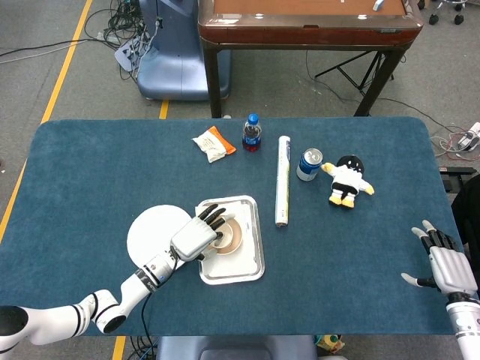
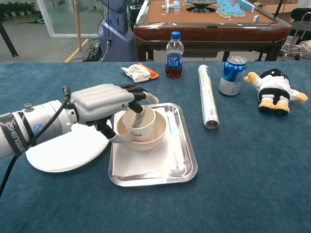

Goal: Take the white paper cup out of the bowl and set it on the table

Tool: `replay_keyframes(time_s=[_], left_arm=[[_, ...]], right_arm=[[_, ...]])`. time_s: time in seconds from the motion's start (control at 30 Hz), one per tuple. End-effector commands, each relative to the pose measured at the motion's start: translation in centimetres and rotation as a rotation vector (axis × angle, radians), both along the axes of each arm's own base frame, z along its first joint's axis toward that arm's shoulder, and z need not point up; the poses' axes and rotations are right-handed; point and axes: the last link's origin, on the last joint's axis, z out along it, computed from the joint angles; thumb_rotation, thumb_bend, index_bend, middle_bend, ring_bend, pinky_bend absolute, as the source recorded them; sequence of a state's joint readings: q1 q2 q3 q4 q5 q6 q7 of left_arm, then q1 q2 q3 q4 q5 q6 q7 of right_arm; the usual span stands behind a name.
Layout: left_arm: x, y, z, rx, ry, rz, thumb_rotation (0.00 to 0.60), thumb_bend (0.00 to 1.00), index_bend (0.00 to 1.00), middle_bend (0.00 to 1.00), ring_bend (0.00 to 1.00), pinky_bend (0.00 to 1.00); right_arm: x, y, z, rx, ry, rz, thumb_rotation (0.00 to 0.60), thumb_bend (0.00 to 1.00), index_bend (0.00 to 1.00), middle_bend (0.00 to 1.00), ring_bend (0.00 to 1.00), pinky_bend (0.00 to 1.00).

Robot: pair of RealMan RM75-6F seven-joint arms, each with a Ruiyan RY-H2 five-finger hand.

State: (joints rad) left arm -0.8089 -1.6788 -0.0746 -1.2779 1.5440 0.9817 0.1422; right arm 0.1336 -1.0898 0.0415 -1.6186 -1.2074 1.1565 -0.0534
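Note:
The white paper cup (image 2: 139, 124) stands in a tan bowl (image 2: 153, 139) on a metal tray (image 2: 187, 164) and leans slightly to the left. My left hand (image 2: 103, 104) reaches over it from the left. One finger dips inside the cup and the thumb lies low against the bowl's left side. How the thumb meets the cup is hidden by the hand. In the head view the left hand (image 1: 196, 237) covers the left of the bowl (image 1: 234, 237). My right hand (image 1: 447, 264) rests at the table's right edge with its fingers spread, holding nothing.
A white plate (image 2: 60, 153) lies under my left forearm, left of the tray. Across the back stand a snack packet (image 2: 139, 72), a drink bottle (image 2: 174, 48), a foil roll (image 2: 206, 95), a blue can (image 2: 232, 75) and a plush toy (image 2: 273, 89).

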Motion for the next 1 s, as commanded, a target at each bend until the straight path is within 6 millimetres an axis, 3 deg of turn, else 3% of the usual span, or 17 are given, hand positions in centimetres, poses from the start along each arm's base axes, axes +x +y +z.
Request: replay_keyframes(time_s=[0.03,1.0], left_arm=[[0.0,0.0,-0.1,-0.002,-0.001,0.001,0.6,0.32,0.59,0.13,0.0,0.0],[1.9,0.8,1.9,0.083,0.049,-0.054,0.6,0.32,0.6,0.14,0.0,0.0]], right_arm=[[0.0,0.0,0.0,0.0,0.001,-0.001,0.6,0.2,0.0,0.0,0.0,0.0],[0.0,-0.1,0.0,0.003,-0.001,0.002,0.6,0.2,0.0,0.0,0.0,0.0]])
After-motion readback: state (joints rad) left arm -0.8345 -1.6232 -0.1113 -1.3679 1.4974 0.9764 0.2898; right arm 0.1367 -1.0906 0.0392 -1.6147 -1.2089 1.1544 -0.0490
